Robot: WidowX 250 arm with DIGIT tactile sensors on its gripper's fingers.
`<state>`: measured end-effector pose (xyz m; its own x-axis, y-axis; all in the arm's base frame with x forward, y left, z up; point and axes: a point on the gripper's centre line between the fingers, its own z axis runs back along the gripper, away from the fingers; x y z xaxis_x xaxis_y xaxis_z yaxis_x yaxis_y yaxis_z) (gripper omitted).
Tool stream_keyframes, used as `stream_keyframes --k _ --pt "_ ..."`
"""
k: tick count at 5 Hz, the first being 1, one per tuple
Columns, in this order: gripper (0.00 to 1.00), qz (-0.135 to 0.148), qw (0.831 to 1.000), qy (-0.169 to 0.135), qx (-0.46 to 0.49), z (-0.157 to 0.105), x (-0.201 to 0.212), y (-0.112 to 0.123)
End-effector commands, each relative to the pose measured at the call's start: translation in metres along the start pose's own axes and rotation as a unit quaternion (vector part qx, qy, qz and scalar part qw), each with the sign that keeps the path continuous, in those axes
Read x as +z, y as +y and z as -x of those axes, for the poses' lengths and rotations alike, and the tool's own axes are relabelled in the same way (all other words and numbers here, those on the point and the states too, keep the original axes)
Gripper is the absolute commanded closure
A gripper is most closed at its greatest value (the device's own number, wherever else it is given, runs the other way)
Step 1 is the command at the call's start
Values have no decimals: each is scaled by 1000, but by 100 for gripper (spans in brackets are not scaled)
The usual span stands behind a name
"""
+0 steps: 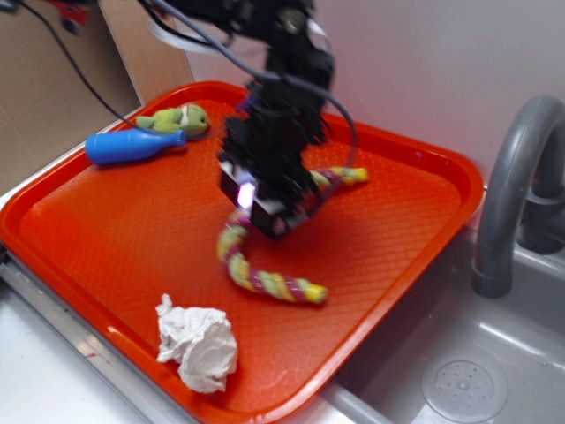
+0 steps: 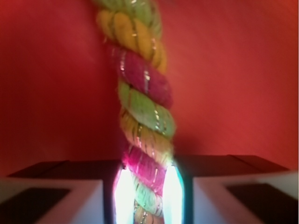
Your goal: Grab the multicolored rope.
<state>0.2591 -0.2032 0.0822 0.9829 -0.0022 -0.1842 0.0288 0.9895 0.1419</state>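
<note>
We have our gripper (image 2: 145, 198) clamped on the multicolored rope (image 2: 142, 107) at mid-length, its long axis running straight away from the fingers across the red tray (image 1: 106, 221) beneath us.

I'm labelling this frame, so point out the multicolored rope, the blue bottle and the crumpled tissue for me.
multicolored rope (image 1: 265, 283): exterior view, on its lower curve near the yellow end.
blue bottle (image 1: 124, 147): exterior view, on its wide body.
crumpled tissue (image 1: 199, 344): exterior view, on its middle.
</note>
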Motion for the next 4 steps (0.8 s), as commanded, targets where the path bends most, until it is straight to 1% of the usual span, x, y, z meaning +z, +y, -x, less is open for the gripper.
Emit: stream_keyframes --k 1,2,3,4 --pt "100 64 992 -75 76 10 110 92" --pt "100 91 985 -116 95 24 149 120" --pt "100 75 981 -151 96 41 165 119" --pt "100 89 980 -145 102 45 156 112"
